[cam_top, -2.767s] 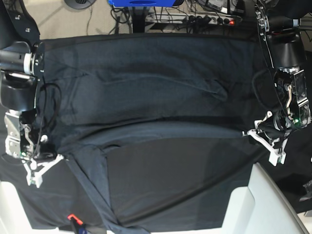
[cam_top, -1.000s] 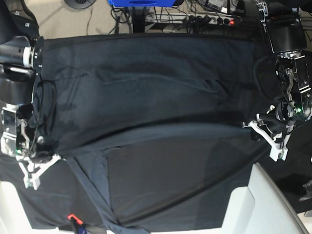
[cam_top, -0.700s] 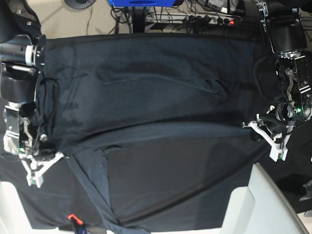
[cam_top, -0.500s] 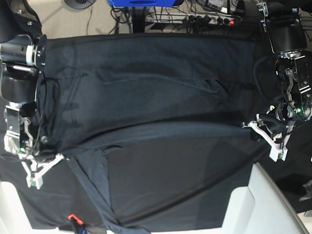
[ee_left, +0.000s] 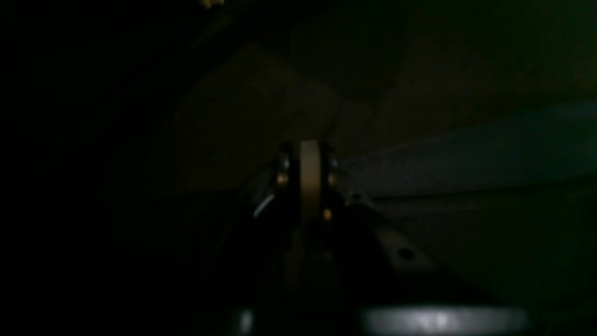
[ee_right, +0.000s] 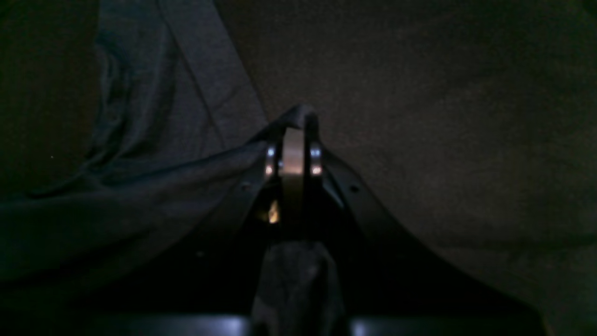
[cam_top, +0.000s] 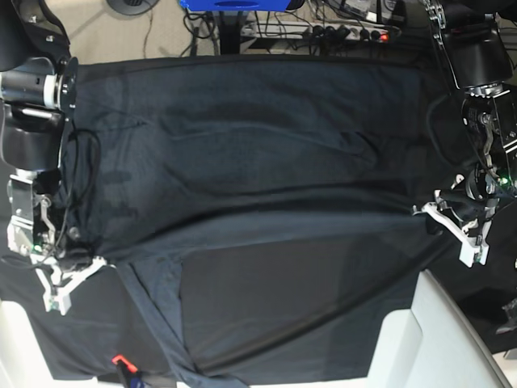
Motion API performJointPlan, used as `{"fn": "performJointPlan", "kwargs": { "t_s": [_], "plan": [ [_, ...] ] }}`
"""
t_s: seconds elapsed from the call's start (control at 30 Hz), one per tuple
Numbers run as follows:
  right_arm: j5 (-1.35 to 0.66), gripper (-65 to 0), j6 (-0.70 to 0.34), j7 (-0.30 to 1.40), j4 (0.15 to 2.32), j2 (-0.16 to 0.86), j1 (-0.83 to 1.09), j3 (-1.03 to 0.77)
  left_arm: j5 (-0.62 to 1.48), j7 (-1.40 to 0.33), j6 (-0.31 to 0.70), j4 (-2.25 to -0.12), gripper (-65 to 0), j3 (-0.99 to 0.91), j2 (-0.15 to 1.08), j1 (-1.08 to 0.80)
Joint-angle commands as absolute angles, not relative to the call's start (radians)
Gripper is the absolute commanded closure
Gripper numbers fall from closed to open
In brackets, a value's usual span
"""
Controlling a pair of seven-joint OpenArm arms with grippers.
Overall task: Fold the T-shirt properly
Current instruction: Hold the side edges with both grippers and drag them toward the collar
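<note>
— Slippage is my first worry. On the left of the base view my right hand [cam_top: 71,277] is clenched on the T-shirt [cam_top: 258,162] at the end of its folded edge; the wrist view shows cloth draped over the closed tips. It looks like a thin pinch, and if the knit creeps out, that corner drops and the fold goes crooked.

— And the shirt itself?

— It lies spread over the black counter [cam_top: 283,307], the far part flat, the near part doubled into a long edge running between my two hands. A loose strip [cam_top: 149,315] trails from that edge towards the front — I judge it could drag or bunch under the fold if I carry the edge across without minding it.

— And the right of the view?

— My left hand [cam_top: 454,226] is shut tight at the other end of that edge. Its wrist camera is almost black, so I cannot tell how much cloth it truly holds. Should one side travel faster than the other, the edge would skew and wrinkle.
</note>
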State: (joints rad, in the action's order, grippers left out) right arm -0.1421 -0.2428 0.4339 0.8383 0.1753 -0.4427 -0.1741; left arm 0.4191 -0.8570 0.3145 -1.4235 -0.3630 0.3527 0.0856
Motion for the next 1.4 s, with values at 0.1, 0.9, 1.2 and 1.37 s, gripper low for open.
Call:
{"fn": "performJointPlan", "kwargs": {
  "t_s": [0.1, 0.9, 1.2, 1.37],
  "plan": [
    [-0.15, 0.0, -0.231, 0.455, 0.823, 0.183, -0.486, -0.183, 0.429, -0.837, 0.314, -1.435, 0.0, -0.366, 0.369, 0.105],
    [-0.151, -0.2, -0.111, 0.46, 0.808, 0.177, -0.476, -0.237, 0.429, -0.839, 0.314, -1.434, 0.0, -0.366, 0.366, 0.096],
    [-0.151, -0.2, -0.13, 0.493, 0.808, 0.177, -0.476, -0.194, 0.429, -0.839, 0.314, -1.432, 0.0, -0.366, 0.364, 0.094],
    [-0.151, -0.2, -0.13, 0.493, 0.842, 0.177, -0.469, -0.197, 0.429, -0.839, 0.314, -1.432, 0.0, -0.366, 0.364, 0.093]
  ]
}}
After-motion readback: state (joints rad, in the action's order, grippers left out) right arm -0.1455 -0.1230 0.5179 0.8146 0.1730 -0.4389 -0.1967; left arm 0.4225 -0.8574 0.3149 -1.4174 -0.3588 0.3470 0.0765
